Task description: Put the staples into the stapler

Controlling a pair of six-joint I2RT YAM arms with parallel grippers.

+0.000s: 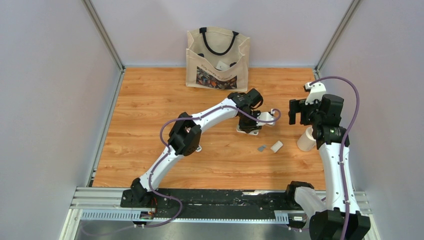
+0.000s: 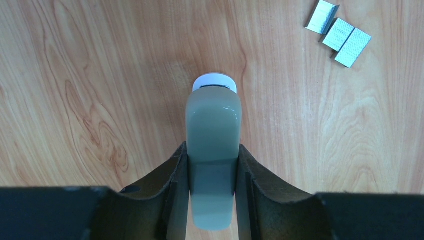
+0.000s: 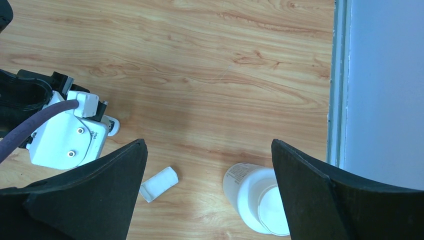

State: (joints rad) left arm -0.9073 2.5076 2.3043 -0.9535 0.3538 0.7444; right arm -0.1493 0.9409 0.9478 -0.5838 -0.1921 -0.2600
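Wooden table (image 1: 150, 100). Left gripper (image 2: 212, 167): jaws narrowed, pressing both sides of grey-green stapler (image 2: 213, 120). Staples (image 2: 339, 34): short grey strips loose on the wood, apart from stapler. Right gripper (image 3: 209, 150): jaws wide, empty, over white bottle (image 3: 252, 197).

- The bag (image 1: 217, 59) stands at the far edge of the table (image 1: 150, 125), behind the stapler (image 2: 214, 130)
- The staples (image 1: 262, 148) lie before the stapler
- A small box (image 1: 276, 146) lies just right of the staples
- A bottle (image 1: 306, 140) stands right of the box

open counter (image 1: 145, 100) spans the left half. the staples (image 1: 262, 148) lie uncovered, a white box (image 1: 276, 146) just beside, the left end effector (image 2: 213, 147) gripping the stapler (image 2: 213, 115) behind them; a white bottle (image 1: 306, 140) stands further right.
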